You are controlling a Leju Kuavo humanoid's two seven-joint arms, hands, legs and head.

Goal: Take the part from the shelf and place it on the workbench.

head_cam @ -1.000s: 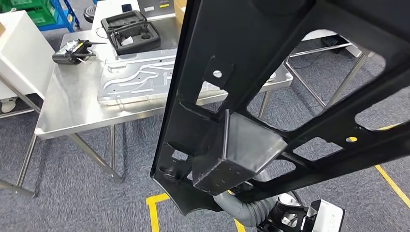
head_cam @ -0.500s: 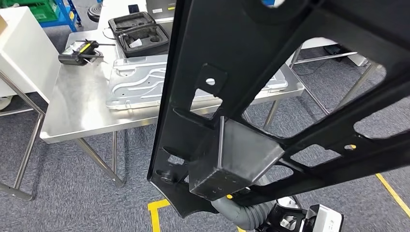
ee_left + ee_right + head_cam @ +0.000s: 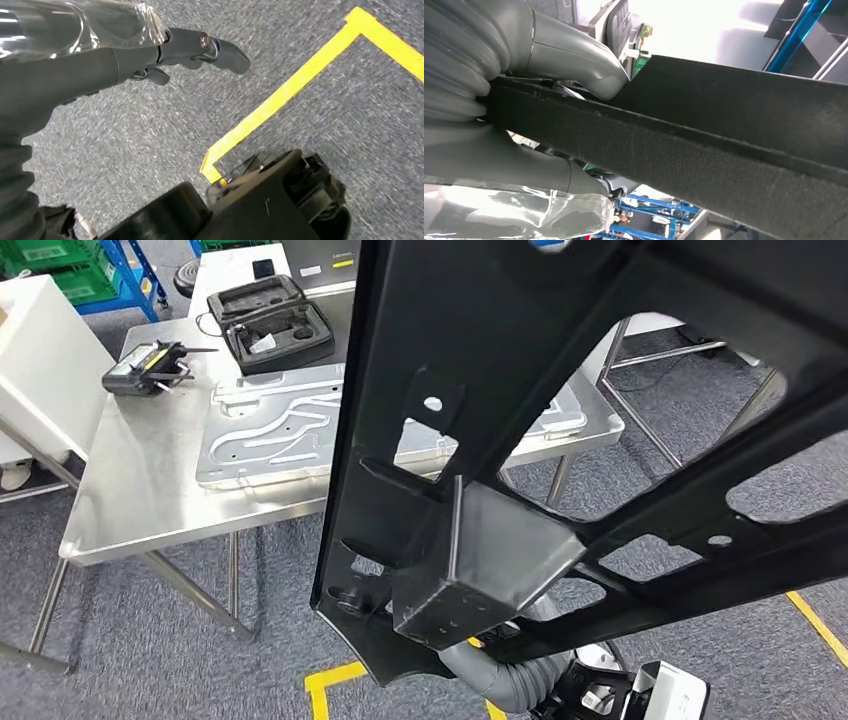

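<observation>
Head view: right hand (image 3: 524, 100) clamps black frame part (image 3: 560, 390) short of workbench (image 3: 150, 500); left hand (image 3: 150, 55) empty, fingers apart. Looks rigid, heavy; hold edge rail.

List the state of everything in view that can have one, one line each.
Large black metal frame part: held up off the floor, not yet on the workbench.
Right hand: grips the frame's edge.
Left hand: holds nothing, hangs over the carpet.
Black tool case: open, on the steel workbench.
Silver stamped metal panel: lying flat on the workbench.
</observation>
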